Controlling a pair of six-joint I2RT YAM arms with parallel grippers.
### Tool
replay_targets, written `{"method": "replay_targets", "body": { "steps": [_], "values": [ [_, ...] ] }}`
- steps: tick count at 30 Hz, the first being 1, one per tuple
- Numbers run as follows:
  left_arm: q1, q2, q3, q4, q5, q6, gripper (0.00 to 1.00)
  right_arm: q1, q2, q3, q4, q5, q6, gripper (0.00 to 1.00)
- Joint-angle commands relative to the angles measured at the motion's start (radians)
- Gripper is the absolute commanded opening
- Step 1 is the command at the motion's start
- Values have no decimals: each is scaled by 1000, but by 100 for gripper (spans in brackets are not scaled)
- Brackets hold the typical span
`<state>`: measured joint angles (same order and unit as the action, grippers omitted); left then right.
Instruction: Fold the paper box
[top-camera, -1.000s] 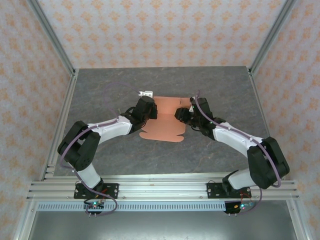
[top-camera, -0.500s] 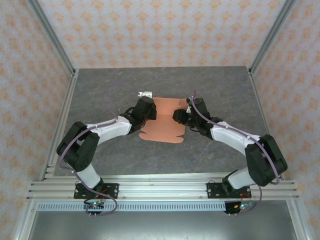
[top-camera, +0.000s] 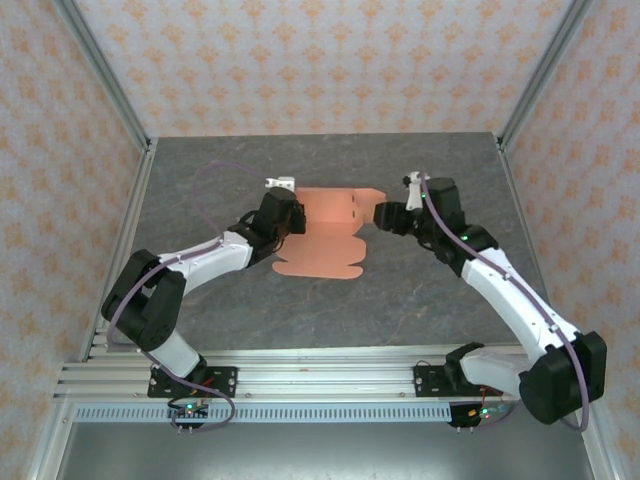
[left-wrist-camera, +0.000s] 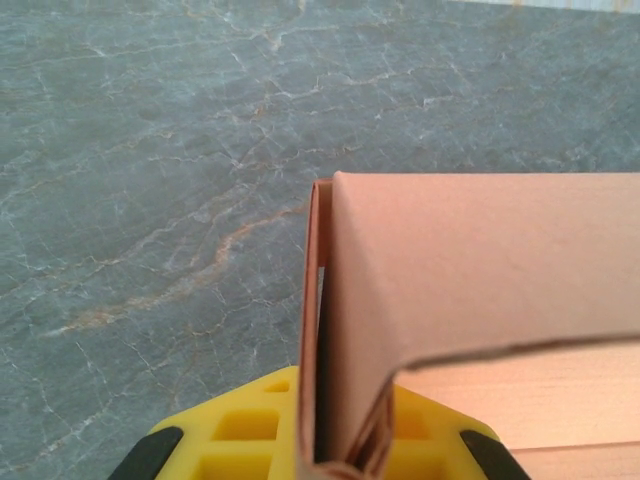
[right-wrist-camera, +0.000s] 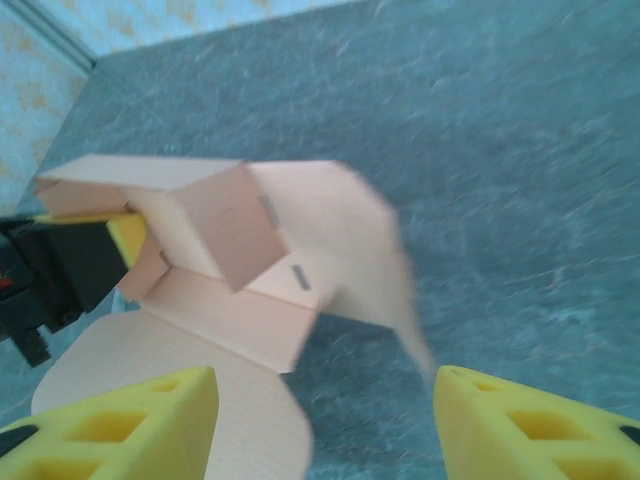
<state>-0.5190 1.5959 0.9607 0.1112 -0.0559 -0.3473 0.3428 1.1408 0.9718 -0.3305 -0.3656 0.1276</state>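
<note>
Left jaws pinch the paper box (top-camera: 325, 240); right jaws gape nearby.

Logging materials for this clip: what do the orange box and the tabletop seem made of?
Paper box: thin matte card, going by its fine ribbing and slim cut edges. Tabletop: grey, veined like marble, low sheen; real stone or printed laminate, cannot tell.

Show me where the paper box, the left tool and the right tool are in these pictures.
paper box (top-camera: 322, 250): top view, on its flat near flap.
left tool (left-wrist-camera: 335, 452): left wrist view, midway between its yellow fingertips, which clamp the box's wall.
right tool (right-wrist-camera: 325, 385): right wrist view, in the gap between its open fingertips.
</note>
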Motion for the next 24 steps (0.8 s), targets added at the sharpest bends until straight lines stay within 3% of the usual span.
{"method": "replay_targets", "body": {
  "steps": [1, 6, 12, 20, 24],
  "values": [
    [29, -63, -23, -5, 59, -28, 0, -109, 9, 49, 5, -30, -35, 59],
    [45, -117, -35, -31, 86, -28, 0, -237, 144, 114, 45, -112, -8, 57],
    [51, -140, -34, -41, 108, -28, 0, -240, 265, 128, 124, -524, -96, 58],
    [54, -137, -19, -57, 132, -23, 0, -242, 315, 103, 220, -801, -186, 64],
    [55, -143, -17, -61, 134, -22, 0, -231, 339, 105, 208, -854, -220, 62]
  ]
}}
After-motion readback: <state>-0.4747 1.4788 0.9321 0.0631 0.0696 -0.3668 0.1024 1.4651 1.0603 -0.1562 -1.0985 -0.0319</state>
